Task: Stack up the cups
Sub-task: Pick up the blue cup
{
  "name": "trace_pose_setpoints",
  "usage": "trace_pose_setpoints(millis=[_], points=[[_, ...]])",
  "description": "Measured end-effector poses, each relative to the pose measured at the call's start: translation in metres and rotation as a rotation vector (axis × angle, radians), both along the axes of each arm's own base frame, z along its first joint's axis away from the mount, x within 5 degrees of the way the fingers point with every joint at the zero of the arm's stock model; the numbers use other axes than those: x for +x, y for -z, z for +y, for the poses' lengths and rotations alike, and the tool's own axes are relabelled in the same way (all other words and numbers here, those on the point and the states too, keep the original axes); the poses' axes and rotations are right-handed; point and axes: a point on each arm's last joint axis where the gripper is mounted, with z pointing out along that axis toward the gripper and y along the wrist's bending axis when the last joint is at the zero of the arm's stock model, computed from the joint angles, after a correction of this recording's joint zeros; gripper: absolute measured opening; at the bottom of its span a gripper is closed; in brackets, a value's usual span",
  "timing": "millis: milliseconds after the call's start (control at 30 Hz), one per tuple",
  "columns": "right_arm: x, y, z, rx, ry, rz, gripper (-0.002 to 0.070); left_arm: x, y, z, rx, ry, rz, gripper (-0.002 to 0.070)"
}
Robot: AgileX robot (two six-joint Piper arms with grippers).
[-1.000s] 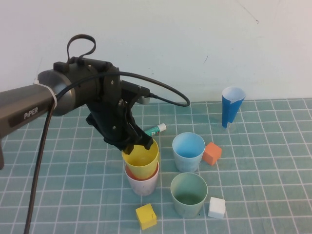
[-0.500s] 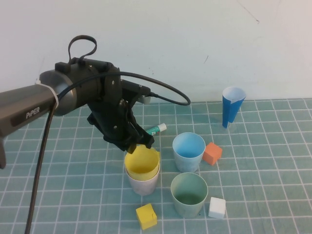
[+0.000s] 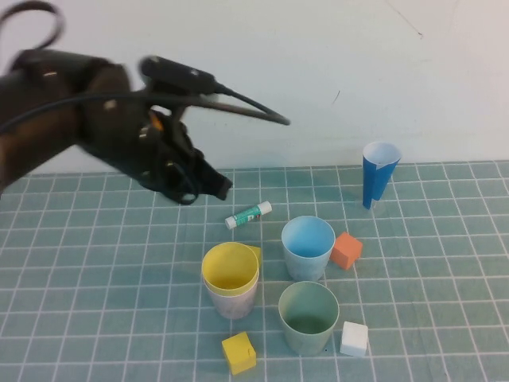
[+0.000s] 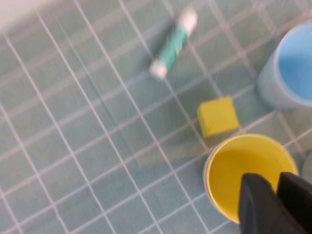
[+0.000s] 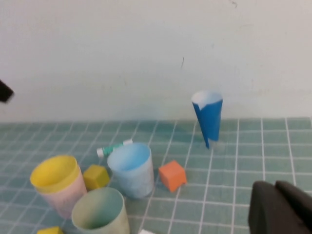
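Observation:
The yellow cup sits nested inside the pale pink cup at the middle of the mat. The light blue cup stands to its right, and the green cup stands nearer the front. My left gripper hangs raised behind and left of the nested pair, touching nothing. In the left wrist view its fingers stand almost together above the yellow cup, nothing between them. My right gripper is shut and empty, high over the mat to the right of the cups, outside the high view.
A dark-blue paper cone stands at the back right. A glue stick lies behind the cups. An orange cube, a white cube and a yellow cube lie around them; another yellow cube sits behind the yellow cup.
The left gripper let go of the yellow cup, which settled deeper into the pink cup. The left arm then lifted almost straight up.

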Motion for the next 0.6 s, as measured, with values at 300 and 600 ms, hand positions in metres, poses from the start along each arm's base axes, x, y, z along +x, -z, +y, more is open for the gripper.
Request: trace_pose_setpoints(millis=[300,600], points=[[0.044,-0.049,0.005,-0.219,-0.147,0.289,-0.0003,-0.113,-0.022,0.049,-0.082,-0.019,-0.161,0.0002],[0.124,-0.069,0.023,-0.265,-0.462,0.471,-0.0003,-0.201,-0.010,0.086,-0.202,-0.075,-0.278,0.0001]])
